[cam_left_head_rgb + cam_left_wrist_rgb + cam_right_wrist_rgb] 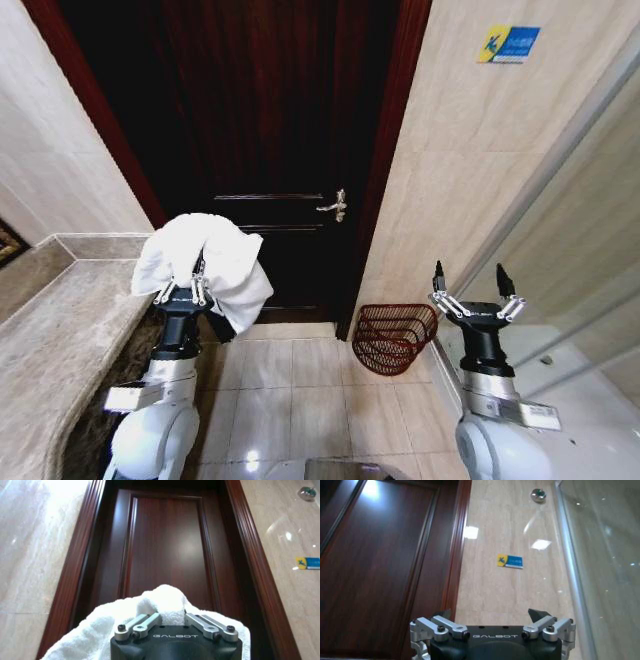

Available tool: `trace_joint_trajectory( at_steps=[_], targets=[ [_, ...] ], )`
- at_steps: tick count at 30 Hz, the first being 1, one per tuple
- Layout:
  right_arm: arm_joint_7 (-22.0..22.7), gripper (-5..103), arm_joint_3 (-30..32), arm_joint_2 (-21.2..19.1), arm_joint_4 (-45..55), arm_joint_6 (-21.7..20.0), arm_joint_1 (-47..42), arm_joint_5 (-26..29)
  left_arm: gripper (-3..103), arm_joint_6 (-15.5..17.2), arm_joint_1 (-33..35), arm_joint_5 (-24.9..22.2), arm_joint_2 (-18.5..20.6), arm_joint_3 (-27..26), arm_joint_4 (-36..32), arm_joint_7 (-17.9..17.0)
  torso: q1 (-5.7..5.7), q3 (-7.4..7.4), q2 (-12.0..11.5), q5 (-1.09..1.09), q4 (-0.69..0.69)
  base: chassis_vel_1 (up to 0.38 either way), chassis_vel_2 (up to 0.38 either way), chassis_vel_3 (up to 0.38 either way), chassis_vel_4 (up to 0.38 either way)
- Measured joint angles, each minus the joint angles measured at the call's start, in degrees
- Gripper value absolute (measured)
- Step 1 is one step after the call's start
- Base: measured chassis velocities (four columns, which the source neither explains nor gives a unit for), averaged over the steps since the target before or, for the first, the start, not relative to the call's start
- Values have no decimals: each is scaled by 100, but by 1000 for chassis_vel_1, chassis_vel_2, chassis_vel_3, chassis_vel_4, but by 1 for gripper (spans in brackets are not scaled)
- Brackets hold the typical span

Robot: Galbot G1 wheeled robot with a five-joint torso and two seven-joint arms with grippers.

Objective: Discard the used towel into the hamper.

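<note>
A white used towel (205, 265) hangs bunched over my left gripper (197, 272), which is shut on it and held upright at the left, beside the counter. From the left wrist the towel (150, 618) drapes over both fingers, in front of the dark door. The hamper (393, 337), a small dark reddish-brown openwork basket, sits tilted on the floor against the wall just right of the door frame. My right gripper (466, 280) points up at the right, open and holding nothing, a little right of and above the hamper; the right wrist view shows its fingertips (537, 613) spread apart.
A dark wooden door (270, 150) with a metal handle (335, 206) faces me. A marble counter (60, 340) runs along the left. Beige tiled wall (470, 170) and a glass shower panel (590, 250) stand on the right. Pale floor tiles (290, 390) lie between my arms.
</note>
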Motion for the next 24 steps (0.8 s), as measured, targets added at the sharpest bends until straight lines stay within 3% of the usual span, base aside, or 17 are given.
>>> trace_joint_trajectory(
  at_steps=[24],
  targets=[
    [2,100,-12,8,-61,4,7,-35,7,-2,-104,-56,32,62,185,23,0,0,1,0,-1,-95,-97,-93,-95]
  ],
)
